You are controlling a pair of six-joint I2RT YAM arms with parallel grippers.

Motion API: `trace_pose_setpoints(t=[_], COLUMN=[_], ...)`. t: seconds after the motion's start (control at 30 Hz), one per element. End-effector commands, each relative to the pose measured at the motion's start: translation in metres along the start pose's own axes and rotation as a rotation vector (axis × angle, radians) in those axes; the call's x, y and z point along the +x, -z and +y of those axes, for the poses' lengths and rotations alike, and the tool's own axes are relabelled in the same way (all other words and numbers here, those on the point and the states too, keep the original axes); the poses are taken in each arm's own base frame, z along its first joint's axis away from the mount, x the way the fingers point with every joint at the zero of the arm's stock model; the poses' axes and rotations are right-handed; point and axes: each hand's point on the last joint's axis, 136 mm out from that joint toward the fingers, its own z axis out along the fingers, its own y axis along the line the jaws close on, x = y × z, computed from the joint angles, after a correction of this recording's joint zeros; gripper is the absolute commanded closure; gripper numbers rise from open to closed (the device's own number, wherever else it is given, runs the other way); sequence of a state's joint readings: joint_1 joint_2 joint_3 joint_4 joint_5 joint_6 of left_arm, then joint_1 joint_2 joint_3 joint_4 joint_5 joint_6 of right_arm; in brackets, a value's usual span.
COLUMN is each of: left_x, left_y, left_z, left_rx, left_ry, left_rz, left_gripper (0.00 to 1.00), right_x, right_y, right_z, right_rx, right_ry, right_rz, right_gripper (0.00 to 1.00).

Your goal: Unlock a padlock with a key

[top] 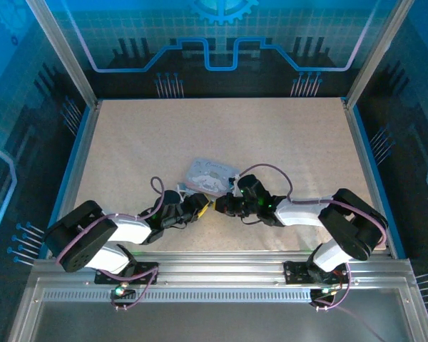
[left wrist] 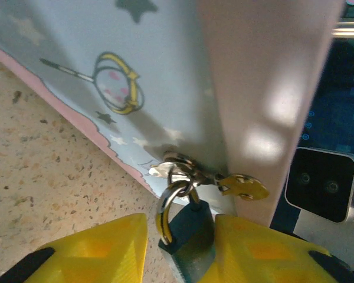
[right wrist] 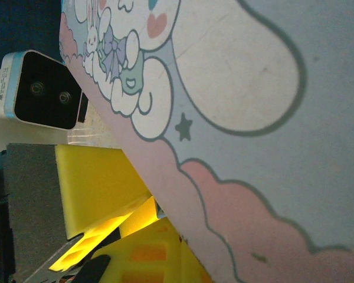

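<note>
- Left wrist view had the left gripper [left wrist: 182, 227] with its yellow fingers [left wrist: 100, 250] part-way apart, one on each side of the padlock [left wrist: 192, 236]. The right-hand finger looked to be against the lock's body. A thin gap showed on the other side, so a firm hold was not evident.
- The padlock sat straight ahead of that gripper, between the fingertips. Its shackle [left wrist: 167, 206] was hooked through the brass hasp [left wrist: 242, 187] on the edge of the tin [left wrist: 165, 71].
- The lock's long axis ran from the hasp back toward the gripper, so the keyhole end probably faced into the jaws, out of sight.
- The tin stood tilted, its lower edge on the speckled table [left wrist: 41, 177].
- From the top, the right gripper [top: 227, 205] met the left one nose to nose, just in front of the tin. It was closed, but whether it pinched the key could not be told.
- The left arm was nearer the lock, so a key would likely have to come in from the right along that axis.
</note>
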State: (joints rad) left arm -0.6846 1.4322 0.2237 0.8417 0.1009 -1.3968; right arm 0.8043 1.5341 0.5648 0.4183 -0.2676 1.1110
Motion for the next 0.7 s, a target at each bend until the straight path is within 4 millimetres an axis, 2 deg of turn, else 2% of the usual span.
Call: trace_pose_setpoints(t=[0.0, 0.4, 0.67], left_x=[-0.002, -0.002, -0.003], left_y=[-0.003, -0.001, 0.001], left_z=[-0.006, -0.005, -0.008], left_rx=[0.025, 0.033, 0.04], left_ry=[0.012, 0.02, 0.01], left_rz=[-0.014, -0.022, -0.03], left_gripper=[0.69, 0.86, 0.99], right_x=[-0.003, -0.001, 0.0], right_y=[-0.002, -0.002, 0.002], right_z=[0.028, 0.035, 0.024], right_rx=[-0.083, -0.114, -0.064], right_ry=[0.017, -0.015, 0.007], right_rz=[0.003, 0.012, 0.001], right_gripper=[1.0, 0.98, 0.91])
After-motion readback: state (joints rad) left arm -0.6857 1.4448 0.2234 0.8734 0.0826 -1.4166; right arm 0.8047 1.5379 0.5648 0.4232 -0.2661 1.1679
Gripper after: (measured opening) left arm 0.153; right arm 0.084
